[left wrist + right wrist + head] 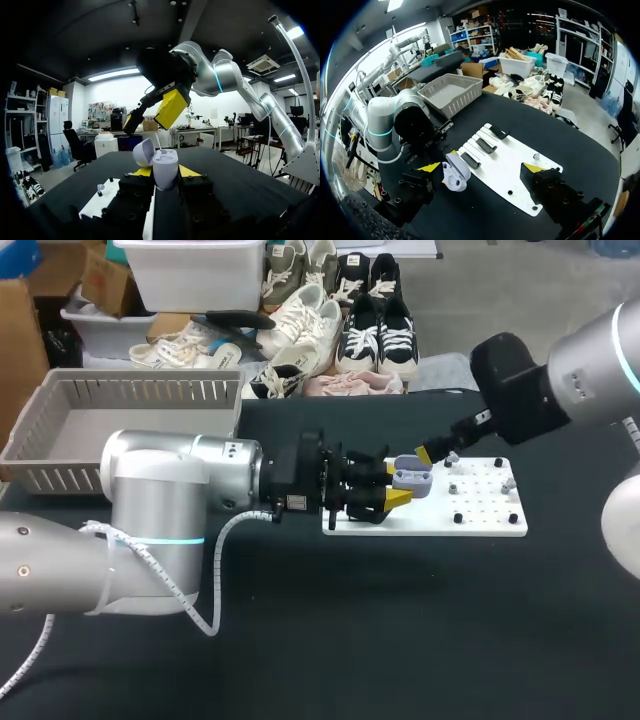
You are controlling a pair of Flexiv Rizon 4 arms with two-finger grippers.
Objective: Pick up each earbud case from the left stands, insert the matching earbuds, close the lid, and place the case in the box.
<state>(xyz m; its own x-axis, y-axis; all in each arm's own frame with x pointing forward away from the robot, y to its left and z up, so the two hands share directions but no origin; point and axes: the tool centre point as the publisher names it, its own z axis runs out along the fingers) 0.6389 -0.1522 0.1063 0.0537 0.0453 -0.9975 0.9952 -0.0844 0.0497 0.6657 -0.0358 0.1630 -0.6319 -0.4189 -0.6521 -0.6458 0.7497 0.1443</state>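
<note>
Two robot arms meet over a flat white plastic board (pixel 480 525) on a black table. The left gripper (pixel 166 172) comes in low, its two yellow-tipped fingers closed against either side of a small lavender plastic earbud case (pixel 412 480). It holds the case upright just above the board's near end, with the rounded lid (pixel 143 152) hinged open and tipped to one side. The right gripper (pixel 481 168) hangs just above and beside the case with its fingers spread wide and nothing between them.

Judged risks:
- The hold is on a smooth, rounded shell near its base, so a downward push from the right arm could twist or pop the case out of the fingers.
- The open lid juts toward the right gripper's yellow finger. A careless approach could knock it shut early or strain the hinge.
- A few small pale pieces on the board may be earbuds, but they are too small to tell. Pieces that tiny would slip easily from wide fingers.
- The grey slatted plastic basket (pixel 140 390) sits well apart at the table's far left, so a loose grip could fail on the way there.
</note>
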